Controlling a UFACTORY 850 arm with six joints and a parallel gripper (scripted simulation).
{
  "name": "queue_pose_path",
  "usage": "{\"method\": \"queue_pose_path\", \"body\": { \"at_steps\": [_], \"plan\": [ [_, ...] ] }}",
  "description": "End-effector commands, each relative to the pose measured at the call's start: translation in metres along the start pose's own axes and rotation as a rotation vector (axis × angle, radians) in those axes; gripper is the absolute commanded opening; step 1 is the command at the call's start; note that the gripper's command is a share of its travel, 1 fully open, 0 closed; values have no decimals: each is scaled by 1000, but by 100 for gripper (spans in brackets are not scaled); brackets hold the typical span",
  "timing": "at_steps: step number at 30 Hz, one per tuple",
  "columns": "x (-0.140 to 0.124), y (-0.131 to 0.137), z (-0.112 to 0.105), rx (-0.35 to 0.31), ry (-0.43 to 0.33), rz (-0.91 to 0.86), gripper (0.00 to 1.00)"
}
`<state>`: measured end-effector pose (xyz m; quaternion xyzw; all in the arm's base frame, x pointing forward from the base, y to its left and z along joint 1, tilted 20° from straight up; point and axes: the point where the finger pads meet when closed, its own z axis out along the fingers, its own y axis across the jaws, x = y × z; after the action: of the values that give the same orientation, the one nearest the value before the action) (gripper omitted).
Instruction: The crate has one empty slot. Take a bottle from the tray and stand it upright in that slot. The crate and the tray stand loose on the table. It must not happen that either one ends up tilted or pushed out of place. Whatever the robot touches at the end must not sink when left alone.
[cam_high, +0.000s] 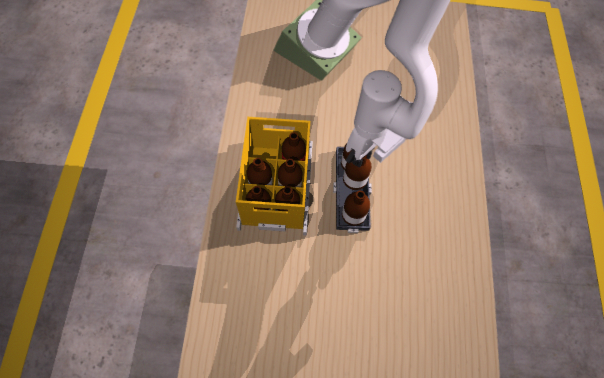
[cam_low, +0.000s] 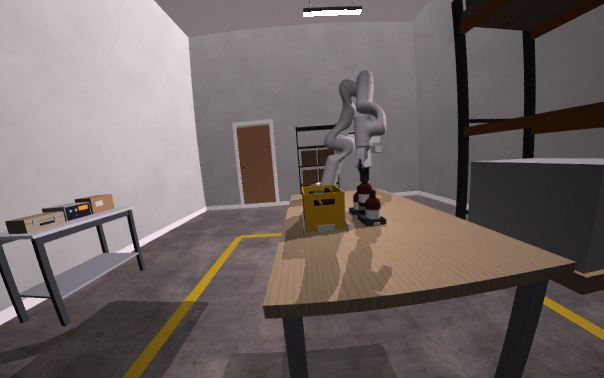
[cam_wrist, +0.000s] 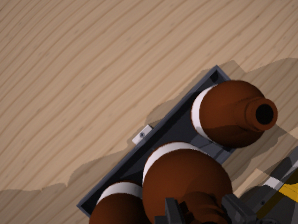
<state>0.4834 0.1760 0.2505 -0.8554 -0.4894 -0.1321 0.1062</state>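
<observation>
A yellow crate (cam_high: 275, 172) stands on the wooden table and holds several brown bottles; its far left slot (cam_high: 264, 145) is empty. To its right a dark tray (cam_high: 351, 191) carries three brown bottles with white labels. My gripper (cam_high: 358, 156) is shut on the neck of the middle bottle (cam_high: 358, 171), which has risen slightly above the tray. In the wrist view the fingers clamp that bottle's neck (cam_wrist: 188, 189), with the near bottle (cam_wrist: 233, 112) ahead of it and the far bottle (cam_wrist: 120, 219) behind. The near bottle also shows in the top view (cam_high: 356, 206).
The arm's green base (cam_high: 318, 42) stands at the table's far end. The crate (cam_low: 323, 207) and the tray (cam_low: 363, 214) sit close together, a narrow gap apart. A dark shelving rack (cam_low: 525, 100) and a grey box (cam_low: 540, 205) stand to the table's right.
</observation>
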Motion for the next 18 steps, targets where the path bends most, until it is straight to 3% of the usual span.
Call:
{"method": "queue_pose_path", "body": {
  "at_steps": [1, 18],
  "plan": [
    [1, 1, -6, -1, 1, 0, 0],
    [1, 1, -18, -1, 1, 0, 0]
  ]
}}
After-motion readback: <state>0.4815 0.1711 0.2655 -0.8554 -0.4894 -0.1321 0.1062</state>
